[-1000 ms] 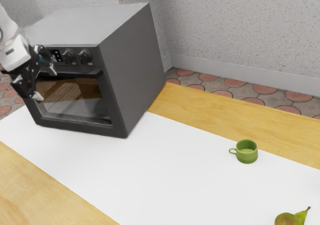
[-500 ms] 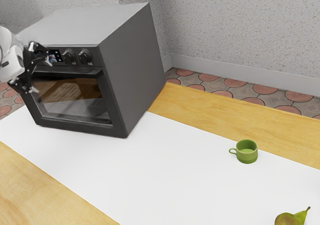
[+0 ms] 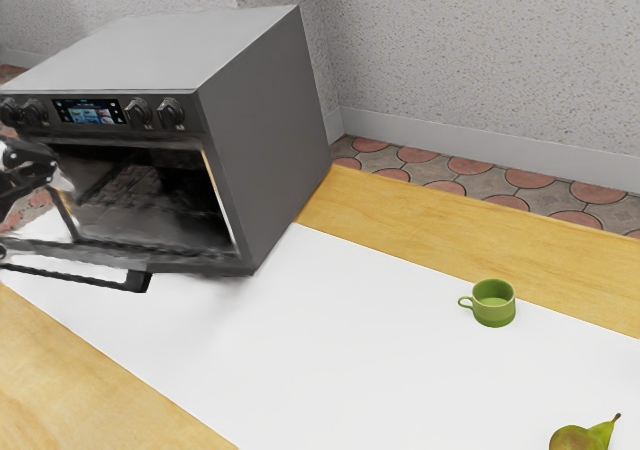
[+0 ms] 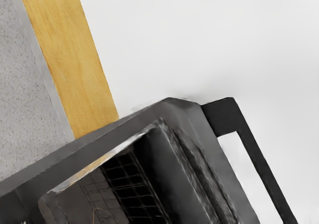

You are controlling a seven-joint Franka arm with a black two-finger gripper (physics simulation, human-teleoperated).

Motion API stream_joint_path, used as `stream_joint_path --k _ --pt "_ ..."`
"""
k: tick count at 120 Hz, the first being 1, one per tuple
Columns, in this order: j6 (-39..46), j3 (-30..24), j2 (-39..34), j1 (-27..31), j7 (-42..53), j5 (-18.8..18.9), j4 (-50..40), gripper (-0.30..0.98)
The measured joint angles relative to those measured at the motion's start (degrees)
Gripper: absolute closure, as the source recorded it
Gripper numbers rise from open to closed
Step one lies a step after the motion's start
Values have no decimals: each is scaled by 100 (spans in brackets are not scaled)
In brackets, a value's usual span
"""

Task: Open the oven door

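We find the oven door (image 3: pixel 112 255) lowered at the exterior view's left, on the near side of the oven (image 3: pixel 265 140). Half a second ago it stood closed, glass upright; now it has swung down and lies close to level, with its handle (image 3: pixel 137 281) low over the white sheet (image 3: pixel 330 370). The cavity (image 3: pixel 150 195) is exposed, and in the wrist view we note a wire rack (image 4: pixel 132 184) inside.

The gripper (image 3: pixel 32 215) has gone lower and farther toward the exterior view's left edge, uncovering the control display (image 3: pixel 90 112). We record its pincer as released: the fingers stand apart, the upper one before the cavity, the lower one close to the handle. We see no grasp on the handle and cannot confirm contact.

In our judgement the task is all but met. What remains is to verify that the door rests at its stop, then back the hand off without catching the handle and lifting the door again.

The green mug (image 3: pixel 494 305) and the pear (image 3: pixel 583 438), at the exterior view's right, are unmoved and well apart from the door.
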Motion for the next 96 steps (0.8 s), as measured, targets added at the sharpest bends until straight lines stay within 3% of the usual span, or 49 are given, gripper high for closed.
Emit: stream_joint_path --k 6,11,16,22,36,60,66,75,82,88,96 --pt "-729 -775 1295 629 -302 -107 2412 3" --pt "-1458 -2004 2788 2128 -693 -218 4210 3" --pt "-2134 -2980 3867 3528 -1240 -507 5048 2" --pt "-2756 -3742 4967 4340 -1935 -795 5466 2" --pt "-3658 -4243 6541 4683 -3428 -886 5338 1" --pt "-4297 -4287 6841 4172 -5376 -755 5163 0" --pt "-4348 -3696 6838 3583 -5735 -729 5159 0" --pt "-4389 -1463 6830 1552 -6190 -802 5183 0" --pt "-4409 -138 6840 376 -6504 -904 5201 0" --pt "-4420 388 6842 -96 -6758 -974 5207 0" --pt "-4432 659 6830 -290 -7114 -1073 5204 0"
